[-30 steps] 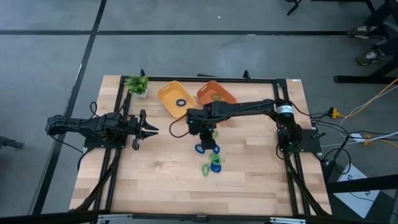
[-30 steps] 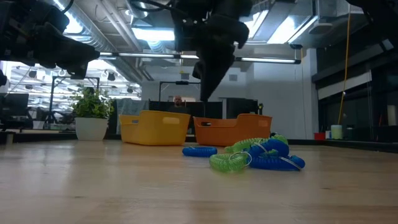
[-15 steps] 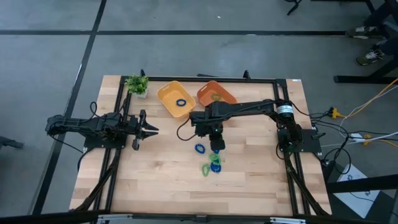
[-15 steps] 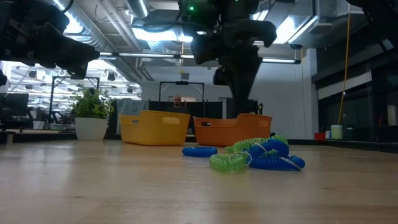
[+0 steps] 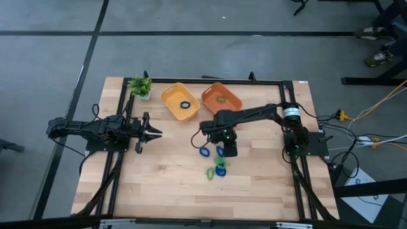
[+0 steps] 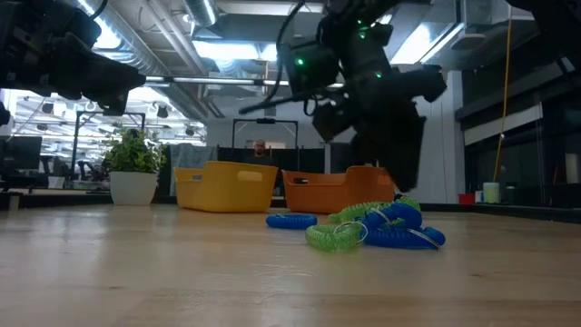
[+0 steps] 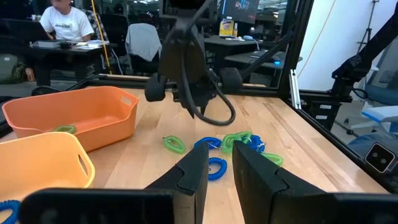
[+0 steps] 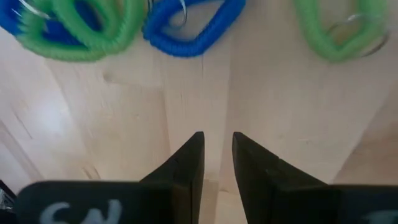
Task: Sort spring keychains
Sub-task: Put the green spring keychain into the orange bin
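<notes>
Several spring keychains lie on the table: a blue one (image 5: 205, 152), another blue one (image 5: 219, 151), and a blue-and-green heap (image 5: 219, 167) with a green one (image 5: 210, 172) beside it. In the low view the heap (image 6: 390, 222) lies behind a green loop (image 6: 334, 238). My right gripper (image 5: 227, 149) hovers above the table next to the heap, pointing down, empty, with a narrow gap between its fingers (image 8: 216, 140). Blue (image 8: 193, 28) and green (image 8: 74, 31) loops lie ahead of it. My left gripper (image 5: 152, 132) waits at the left, empty, with a narrow gap (image 7: 219, 155).
A yellow tray (image 5: 172, 95) holding a blue keychain (image 5: 185, 105) and an orange tray (image 5: 232, 100) holding a green one (image 5: 220, 98) stand at the far middle. A potted plant sprig (image 5: 140, 86) stands at the far left. Bare wood lies near the front edge.
My right gripper has gone from near the trays toward the table's right and near edges, coming down beside the keychain heap. The keychains have stayed where they were.
</notes>
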Available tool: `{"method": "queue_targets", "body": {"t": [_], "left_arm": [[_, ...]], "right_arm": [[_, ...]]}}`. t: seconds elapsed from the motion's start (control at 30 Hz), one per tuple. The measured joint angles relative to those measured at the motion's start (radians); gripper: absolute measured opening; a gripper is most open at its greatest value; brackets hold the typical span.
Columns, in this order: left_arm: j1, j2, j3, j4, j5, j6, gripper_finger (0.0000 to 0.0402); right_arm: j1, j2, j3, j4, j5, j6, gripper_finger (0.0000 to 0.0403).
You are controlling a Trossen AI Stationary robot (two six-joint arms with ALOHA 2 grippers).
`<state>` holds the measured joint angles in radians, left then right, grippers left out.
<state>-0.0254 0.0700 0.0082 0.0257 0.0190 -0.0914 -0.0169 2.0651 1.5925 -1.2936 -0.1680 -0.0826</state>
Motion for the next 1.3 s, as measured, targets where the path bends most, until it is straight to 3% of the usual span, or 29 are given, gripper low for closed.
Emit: {"method": "queue_targets", "body": {"t": [0.33, 0.67, 0.97, 1.3], "left_arm": [[0.0, 0.0, 0.0, 0.0, 0.0, 0.0, 0.0068], [0.0, 0.0, 0.0, 0.0, 0.0, 0.0, 0.0069], [0.0, 0.0, 0.0, 0.0, 0.0, 0.0, 0.007], [0.0, 0.0, 0.0, 0.0, 0.0, 0.0, 0.0069]], "right_arm": [[0.002, -0.003, -0.103, 0.166, 0.014, -0.044, 0.0083], [0.077, -0.181, -0.267, 0.364, 0.376, -0.063, 0.0083], [0.153, -0.245, -0.403, 0.663, 0.384, -0.228, 0.0083], [0.11, -0.245, -0.492, 0.825, 0.386, -0.324, 0.0083]]}}
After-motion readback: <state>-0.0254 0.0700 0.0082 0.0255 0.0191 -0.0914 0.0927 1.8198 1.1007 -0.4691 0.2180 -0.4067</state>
